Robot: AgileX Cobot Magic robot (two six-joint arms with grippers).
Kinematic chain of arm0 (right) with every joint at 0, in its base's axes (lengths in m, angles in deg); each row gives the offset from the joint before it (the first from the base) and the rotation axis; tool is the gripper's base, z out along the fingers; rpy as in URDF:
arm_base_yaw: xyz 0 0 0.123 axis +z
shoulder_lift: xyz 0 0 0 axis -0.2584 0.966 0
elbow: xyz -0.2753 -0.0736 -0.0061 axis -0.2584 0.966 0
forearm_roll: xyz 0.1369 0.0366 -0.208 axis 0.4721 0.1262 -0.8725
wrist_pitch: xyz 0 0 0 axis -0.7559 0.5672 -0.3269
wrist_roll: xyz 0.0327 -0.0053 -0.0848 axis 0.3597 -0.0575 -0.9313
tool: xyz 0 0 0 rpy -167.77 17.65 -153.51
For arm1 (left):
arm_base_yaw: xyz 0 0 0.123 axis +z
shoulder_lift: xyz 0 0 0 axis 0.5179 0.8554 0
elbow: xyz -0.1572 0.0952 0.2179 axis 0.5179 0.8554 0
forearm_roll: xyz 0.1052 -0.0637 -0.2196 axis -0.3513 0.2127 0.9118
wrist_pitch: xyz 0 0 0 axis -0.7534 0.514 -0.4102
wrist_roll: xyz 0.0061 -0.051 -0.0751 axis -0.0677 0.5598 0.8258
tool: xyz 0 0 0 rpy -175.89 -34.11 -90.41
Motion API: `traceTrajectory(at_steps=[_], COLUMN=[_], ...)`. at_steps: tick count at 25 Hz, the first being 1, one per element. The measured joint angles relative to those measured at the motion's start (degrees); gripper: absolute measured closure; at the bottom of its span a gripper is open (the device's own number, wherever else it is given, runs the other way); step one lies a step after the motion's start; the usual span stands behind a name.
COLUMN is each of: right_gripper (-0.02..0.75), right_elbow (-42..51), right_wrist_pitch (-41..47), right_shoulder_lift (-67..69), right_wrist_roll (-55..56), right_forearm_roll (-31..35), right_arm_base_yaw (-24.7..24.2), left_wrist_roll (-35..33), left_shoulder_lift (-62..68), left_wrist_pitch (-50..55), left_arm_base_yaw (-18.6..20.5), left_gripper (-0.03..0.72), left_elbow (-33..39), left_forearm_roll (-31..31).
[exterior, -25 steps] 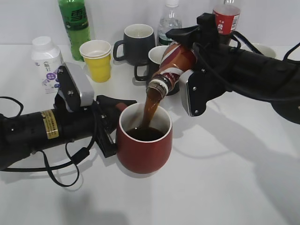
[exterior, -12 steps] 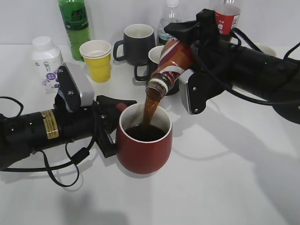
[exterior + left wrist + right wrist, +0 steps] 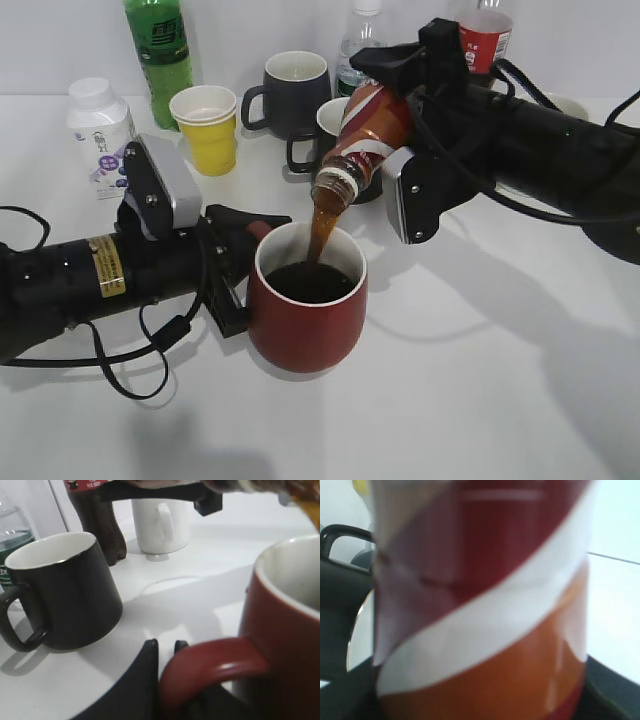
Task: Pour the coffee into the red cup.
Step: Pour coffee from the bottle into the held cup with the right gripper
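Note:
The red cup point(image 3: 307, 315) is held above the white table at centre, dark coffee point(image 3: 306, 283) inside. My left gripper point(image 3: 250, 235) is shut on its loop handle point(image 3: 210, 666), as the left wrist view shows. My right gripper point(image 3: 400, 110) is shut on the brown coffee bottle point(image 3: 368, 130) with a white swirl, tilted mouth-down above the cup. A brown stream point(image 3: 321, 228) falls from the bottle mouth into the cup. The bottle fills the right wrist view point(image 3: 480, 605) and hides the jaws there.
Behind stand a black mug point(image 3: 292, 90), a second black mug point(image 3: 312, 140) partly hidden by the bottle, stacked yellow paper cups point(image 3: 206, 128), a green bottle point(image 3: 160, 55), a white jar point(image 3: 98, 130), a clear bottle point(image 3: 362, 45), a red-labelled bottle point(image 3: 483, 35). A white mug point(image 3: 159, 525) shows too.
The bottle has tilted a little steeper and the coffee level in the red cup has risen. The stream has thinned. The left arm has not moved.

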Motion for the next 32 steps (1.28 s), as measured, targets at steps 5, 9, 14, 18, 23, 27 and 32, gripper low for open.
traceTrajectory(at_steps=[5,9,14,18,23,27,32], right_gripper=[0.234,0.234,0.234,0.234,0.234,0.234,0.234], right_elbow=[0.0,0.0,0.0,-0.2,-0.5,-1.9,-2.5], right_wrist_pitch=[0.0,1.4,5.8,9.0,9.0,7.8,7.3], right_shoulder_lift=[0.0,0.0,0.0,0.0,0.0,0.0,-0.1], right_wrist_roll=[0.2,5.0,18.6,30.6,45.3,57.4,66.1], right_forearm_roll=[0.0,0.0,-1.0,-2.9,-3.2,-0.9,8.6], right_arm_base_yaw=[0.0,0.0,0.0,0.0,0.0,0.0,0.0], left_wrist_roll=[-0.1,-0.1,-0.1,-0.1,-0.3,-0.3,-0.3], left_shoulder_lift=[0.0,0.0,0.0,-0.6,-3.5,-6.5,-9.2], left_wrist_pitch=[0.0,0.0,-1.2,-1.6,-1.7,-1.7,-1.7], left_arm_base_yaw=[0.0,0.0,0.0,0.0,0.0,1.4,6.2], left_gripper=[0.624,0.624,0.624,0.624,0.624,0.624,0.624], left_elbow=[0.0,0.0,0.0,0.1,0.9,3.9,8.1], left_forearm_roll=[0.0,0.0,0.1,1.5,6.1,13.0,20.7])
